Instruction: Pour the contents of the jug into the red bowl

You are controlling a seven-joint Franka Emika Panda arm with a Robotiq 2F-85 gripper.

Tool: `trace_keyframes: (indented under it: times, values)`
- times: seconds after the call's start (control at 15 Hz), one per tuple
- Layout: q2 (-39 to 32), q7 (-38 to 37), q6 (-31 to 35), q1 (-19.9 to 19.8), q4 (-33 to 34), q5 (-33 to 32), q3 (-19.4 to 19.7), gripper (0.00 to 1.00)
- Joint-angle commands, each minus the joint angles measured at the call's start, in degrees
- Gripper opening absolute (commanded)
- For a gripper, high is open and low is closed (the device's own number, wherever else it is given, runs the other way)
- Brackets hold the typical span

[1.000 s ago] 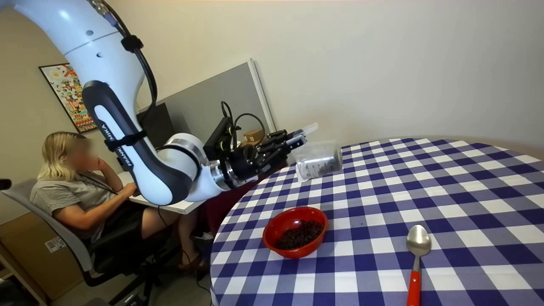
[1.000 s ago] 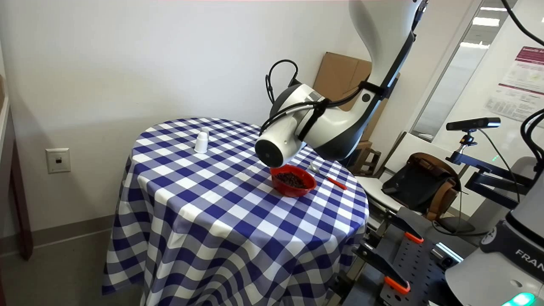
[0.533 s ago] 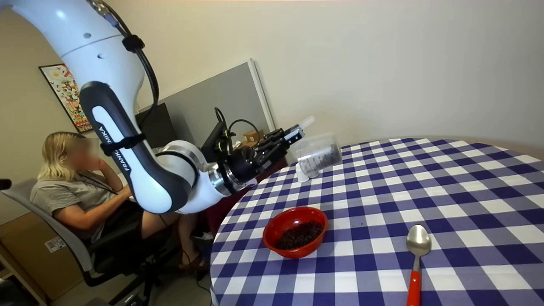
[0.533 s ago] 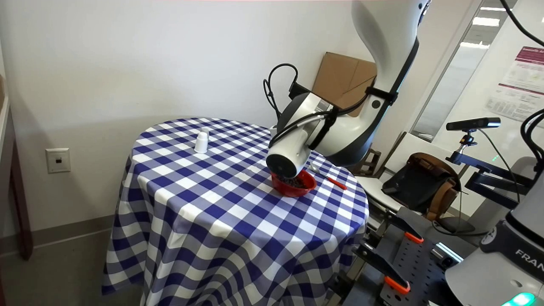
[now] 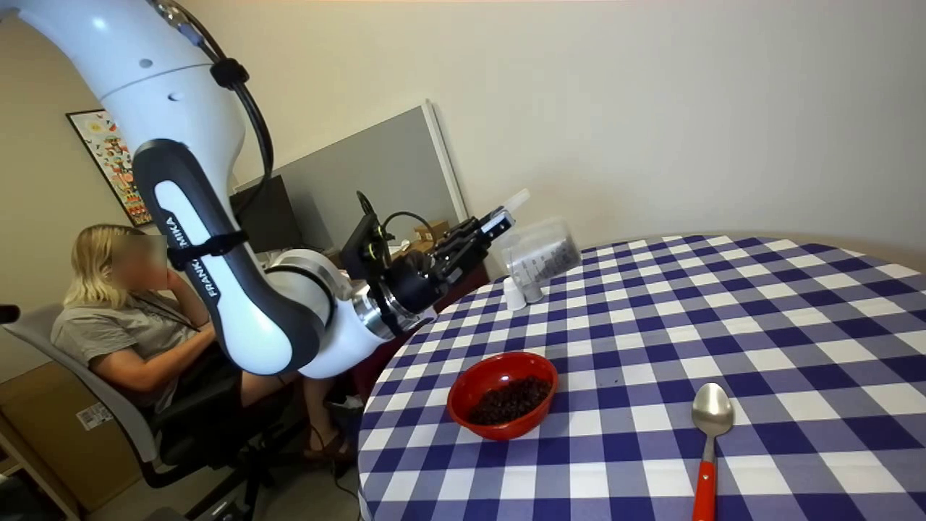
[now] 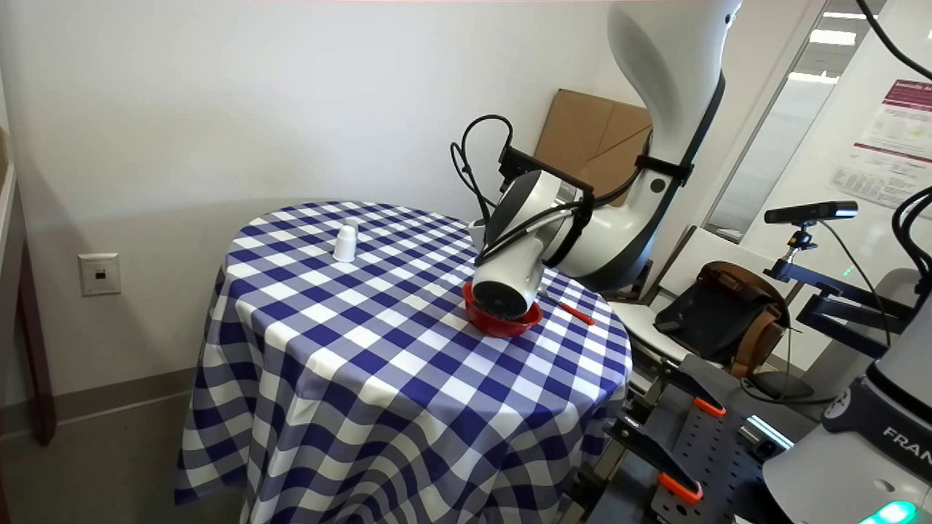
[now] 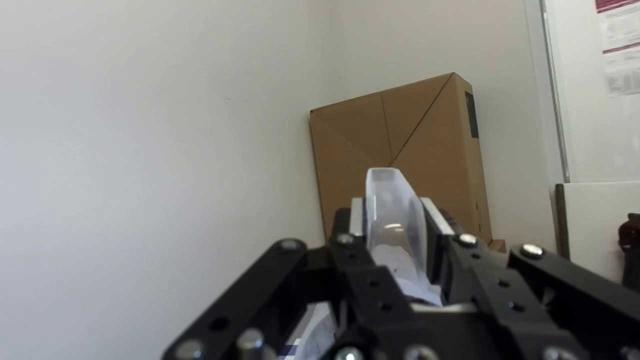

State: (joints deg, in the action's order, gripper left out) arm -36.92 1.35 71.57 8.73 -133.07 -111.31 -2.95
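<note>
Change: over the last second you have rolled the jug from near level to a plainer slant and raised it slightly, so more of the small white container behind it shows below. In an exterior view the wrist has swung lower and now hides much of the red bowl. The bowl has not moved; you have it just inside the left edge of the tabletop in an exterior view, and its heap of dark pieces looks no larger than before. No dark mass shows inside the jug. Judgement: your pour is finished or nearly so, and this roll is probably the return toward upright.

End effector: narrowed onto the jug's handle, holding it; you carry nothing else. Jug position: in the air over the tabletop, higher than the bowl and well apart from it, lying on the sightline between the bowl and the far edge.

Orientation: the body's long axis runs aslant, its lower end toward the left edge, its higher end toward the right. The handle's tip points up the same way, more steeply. The clear plastic is blurred, so you cannot settle which end is the mouth from here.
</note>
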Motion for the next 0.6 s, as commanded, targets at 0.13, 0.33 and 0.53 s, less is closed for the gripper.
trace_keyframes:
  times: [0.13,0.33,0.53]
  values:
    - [0.2,0.09,-3.36,-0.43,-2.29,-4.71,0.25,0.09]
    - [0.17,0.16,-4.32,-0.55,-2.78,-5.97,0.32,0.09]
    - [0.13,0.25,-5.11,-0.61,-3.13,-7.1,0.5,0.09]
